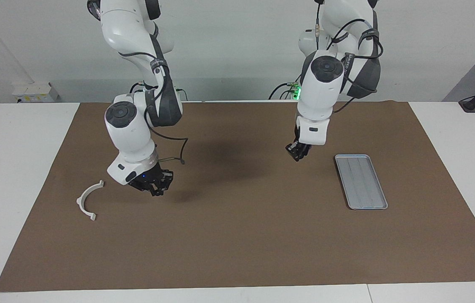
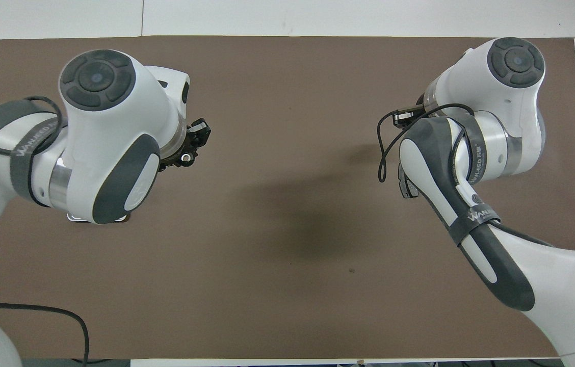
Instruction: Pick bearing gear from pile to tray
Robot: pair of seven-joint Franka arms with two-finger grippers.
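Note:
My left gripper (image 1: 298,152) hangs over the mat beside the tray (image 1: 361,181), toward the table's middle. It is shut on a small toothed bearing gear (image 2: 185,160), which shows under the left gripper (image 2: 191,150) in the overhead view. My right gripper (image 1: 154,186) is shut and raised a little above the mat, over the pile's spot. Of the pile, a white half-ring bracket (image 1: 88,202) lies beside the right gripper, and a dark brake pad (image 2: 406,184) peeks out from under the right arm. The left arm hides most of the tray (image 2: 120,218) from above.
A brown mat (image 1: 237,244) covers the table, with white table edges at both ends. The right arm's cable (image 2: 382,153) loops beside its wrist.

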